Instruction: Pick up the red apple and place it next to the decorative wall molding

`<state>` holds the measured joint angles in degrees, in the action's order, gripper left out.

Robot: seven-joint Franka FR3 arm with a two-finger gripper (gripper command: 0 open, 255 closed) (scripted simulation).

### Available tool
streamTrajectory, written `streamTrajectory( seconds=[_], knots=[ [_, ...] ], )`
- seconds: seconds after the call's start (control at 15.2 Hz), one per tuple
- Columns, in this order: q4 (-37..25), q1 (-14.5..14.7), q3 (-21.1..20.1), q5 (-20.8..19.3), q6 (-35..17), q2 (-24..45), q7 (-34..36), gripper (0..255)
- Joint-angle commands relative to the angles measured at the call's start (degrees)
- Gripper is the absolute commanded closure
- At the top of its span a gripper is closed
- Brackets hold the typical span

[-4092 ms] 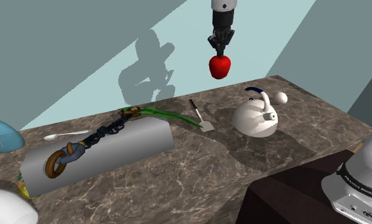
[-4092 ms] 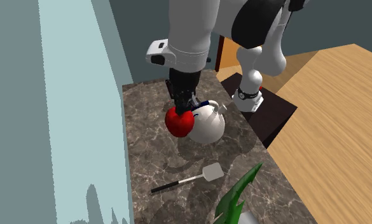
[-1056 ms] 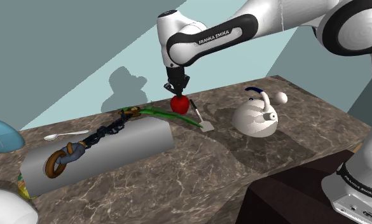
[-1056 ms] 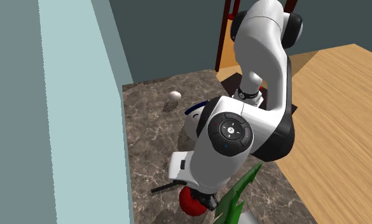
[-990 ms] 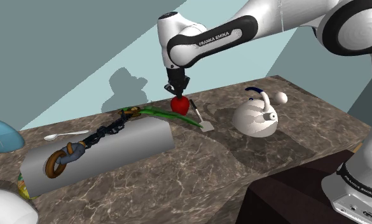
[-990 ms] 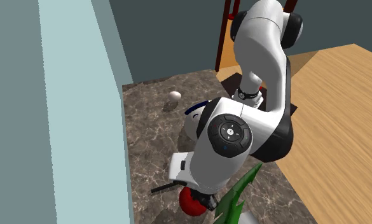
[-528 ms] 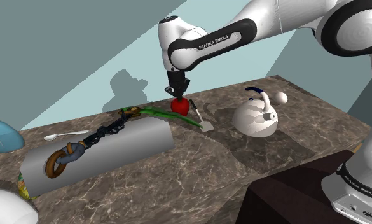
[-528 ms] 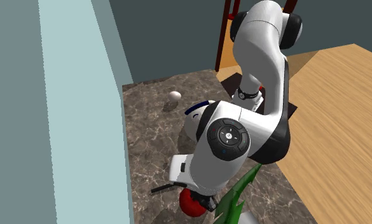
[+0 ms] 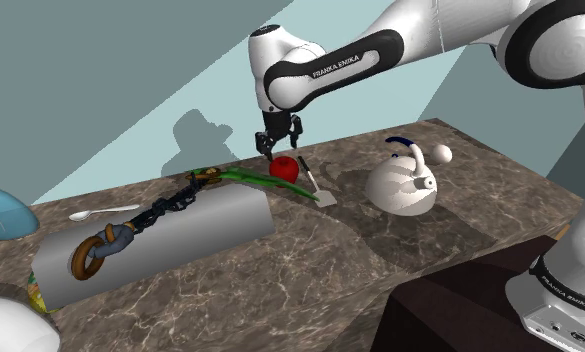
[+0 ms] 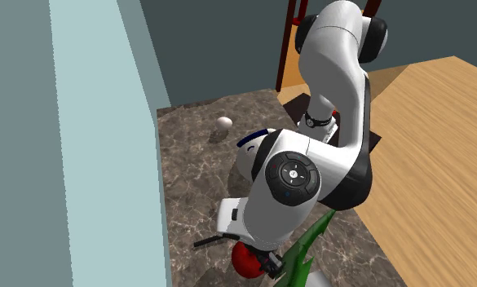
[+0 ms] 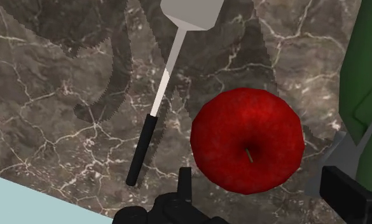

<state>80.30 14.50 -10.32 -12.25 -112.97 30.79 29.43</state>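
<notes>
The red apple (image 9: 284, 170) rests on the dark marble counter (image 9: 310, 270) close to the pale blue wall panel (image 9: 180, 90). My black gripper (image 9: 280, 143) hangs just above it, open. In the wrist view the apple (image 11: 248, 140) lies between my spread fingers (image 11: 186, 181), which do not touch it. In the second exterior view the apple (image 10: 245, 261) peeks out under the arm's wrist, a short way out from the pale blue wall (image 10: 106, 163).
A spatula (image 9: 313, 182) (image 11: 172, 83) lies beside the apple and a green leaf (image 9: 255, 178) on its other side. A white kettle (image 9: 405, 185) and a small white ball (image 9: 441, 153) stand toward the shoulder view's right. A grey cylinder (image 9: 210, 225) lies at the left.
The fingers have sprung apart and let go of the apple, which now sits on the counter. The arm has barely moved.
</notes>
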Motion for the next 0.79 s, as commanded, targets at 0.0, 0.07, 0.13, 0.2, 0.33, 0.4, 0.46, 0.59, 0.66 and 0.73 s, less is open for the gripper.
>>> streamTrajectory(
  seconds=[0.0, 0.07, 0.13, 0.2, 0.33, 0.4, 0.46, 0.59, 0.66, 0.73],
  knots=[
    [-1.07, 0.11, -0.11, 0.16, 1.60, -0.54, -0.13, 0],
    [-2.26, 0.23, -0.20, 0.31, 3.24, -1.00, -0.25, 0],
    [-3.56, 0.37, -0.29, 0.44, 4.93, -1.39, -0.38, 0],
    [-4.69, 0.49, -0.36, 0.52, 6.29, -1.64, -0.47, 0],
    [-4.68, 0.49, -0.36, 0.52, 6.29, -1.64, -0.47, 0],
    [-4.68, 0.49, -0.36, 0.52, 6.29, -1.64, -0.47, 0],
    [-4.68, 0.49, -0.36, 0.52, 6.29, -1.64, -0.47, 0],
    [-4.69, 0.49, -0.36, 0.52, 6.29, -1.64, -0.47, 0],
    [-4.69, 0.49, -0.36, 0.52, 6.29, -1.64, -0.47, 0],
    [-4.66, 0.49, -0.36, 0.52, 6.28, -1.64, -0.47, 0]
  ],
)
